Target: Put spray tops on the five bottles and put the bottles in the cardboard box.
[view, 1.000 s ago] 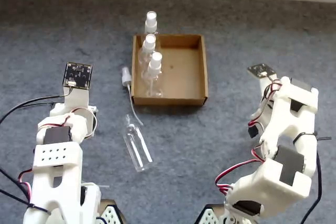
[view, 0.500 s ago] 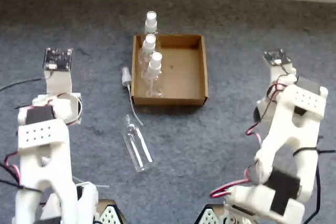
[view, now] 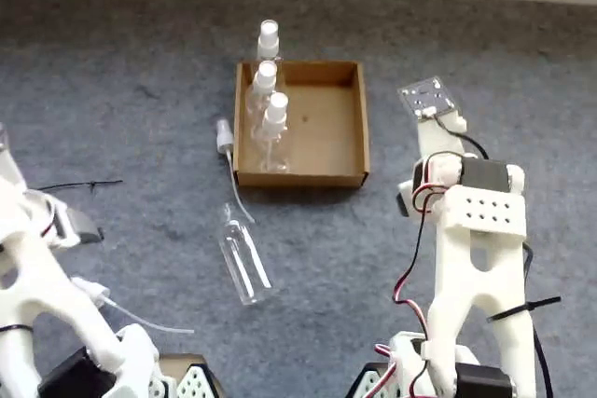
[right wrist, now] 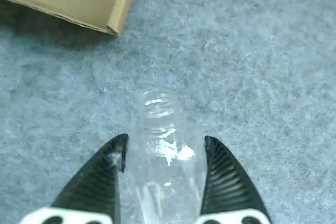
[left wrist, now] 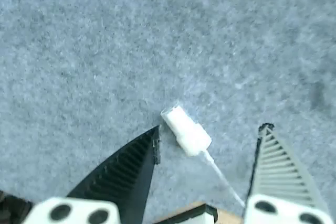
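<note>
An open bottle (right wrist: 164, 171) sits between the fingers of the right gripper (right wrist: 165, 141), which press on both its sides, near a corner of the box (view: 362, 123). A second open bottle (view: 241, 258) lies on the desk (view: 140, 62) in front of the box, and a loose top (view: 224, 135) lies just beside the box's left wall. Two capped bottles (view: 272, 118) are in the box along that wall, and a third capped one (view: 269, 39) is just inside its far wall. The left gripper (left wrist: 210, 129) hangs over a second top (left wrist: 186, 130) near its own base, fingers spread wide and touching nothing. The risk, as I judge it, is at that top: closing off centre could flick it away or bend its thin tube. The tube must then find a narrow neck on a slick bottle that may twist in the right fingers. Against a second ago, the left arm (view: 37, 295) has swung out from beside the box to the high view's left edge and the right arm (view: 476, 230) has swung in toward the box's right side, while box, bottles and loose top lie unmoved
</note>
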